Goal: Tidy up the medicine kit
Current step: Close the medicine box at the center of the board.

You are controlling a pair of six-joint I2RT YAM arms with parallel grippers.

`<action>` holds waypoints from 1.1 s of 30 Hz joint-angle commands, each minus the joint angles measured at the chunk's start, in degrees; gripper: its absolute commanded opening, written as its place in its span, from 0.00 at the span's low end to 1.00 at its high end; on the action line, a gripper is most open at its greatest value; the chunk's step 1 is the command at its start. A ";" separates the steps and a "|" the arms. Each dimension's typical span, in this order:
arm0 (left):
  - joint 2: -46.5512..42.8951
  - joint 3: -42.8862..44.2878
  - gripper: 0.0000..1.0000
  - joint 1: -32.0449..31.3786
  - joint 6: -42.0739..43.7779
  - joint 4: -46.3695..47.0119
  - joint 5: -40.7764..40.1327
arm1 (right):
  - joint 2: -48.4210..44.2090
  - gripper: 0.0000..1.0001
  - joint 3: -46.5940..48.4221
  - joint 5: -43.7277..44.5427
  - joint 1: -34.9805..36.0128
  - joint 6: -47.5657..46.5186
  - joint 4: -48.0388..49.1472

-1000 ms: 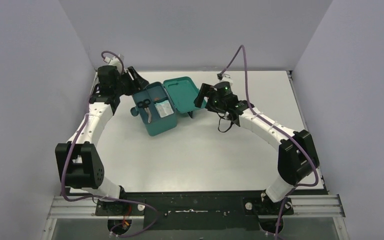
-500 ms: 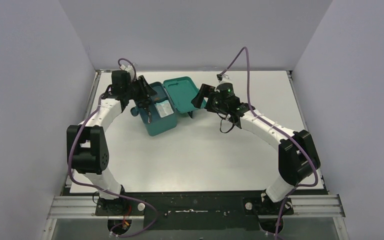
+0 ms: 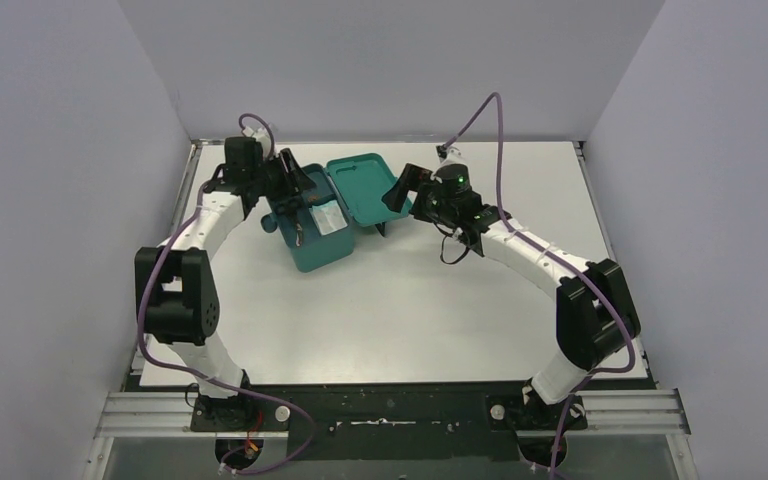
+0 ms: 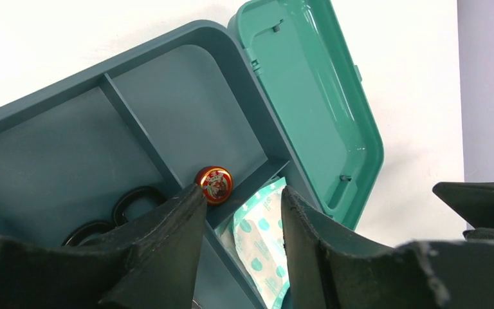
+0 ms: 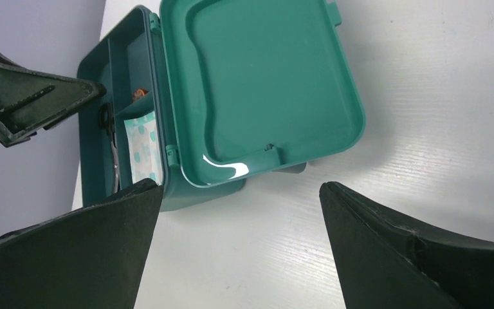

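The medicine kit (image 3: pixel 316 258) lies open at the back of the table, its lid (image 3: pixel 362 186) flat to the right. My left gripper (image 3: pixel 294 186) hangs over its divided inside, open and empty (image 4: pixel 241 196). Just past its left fingertip (image 4: pixel 192 196), a small red round tin (image 4: pixel 213 183) rests in a corner of a compartment. A packet of plasters (image 4: pixel 265 239) lies in the neighbouring compartment, and black scissors handles (image 4: pixel 134 201) show on the left. My right gripper (image 3: pixel 398 188) stands wide open (image 5: pixel 240 187) just right of the lid (image 5: pixel 257 77), holding nothing.
The white table (image 3: pixel 410 300) runs to grey walls at the back and on both sides. In the right wrist view the left gripper (image 5: pixel 35 96) shows over the kit's far side (image 5: pixel 90 161).
My left arm has come down lower over the kit's open compartments. The right gripper has shifted only slightly.
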 commanded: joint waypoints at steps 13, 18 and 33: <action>-16.66 -9.64 0.63 8.26 0.97 -3.90 -11.26 | 4.58 1.00 -7.31 -3.55 -4.33 13.09 19.15; -18.64 -14.20 0.67 9.89 0.45 -1.27 -7.82 | 6.49 1.00 -10.25 -3.75 -4.43 18.43 25.32; -21.10 -23.31 0.97 9.90 0.85 3.99 -2.17 | 13.77 1.00 -13.22 -5.72 -4.54 26.74 42.46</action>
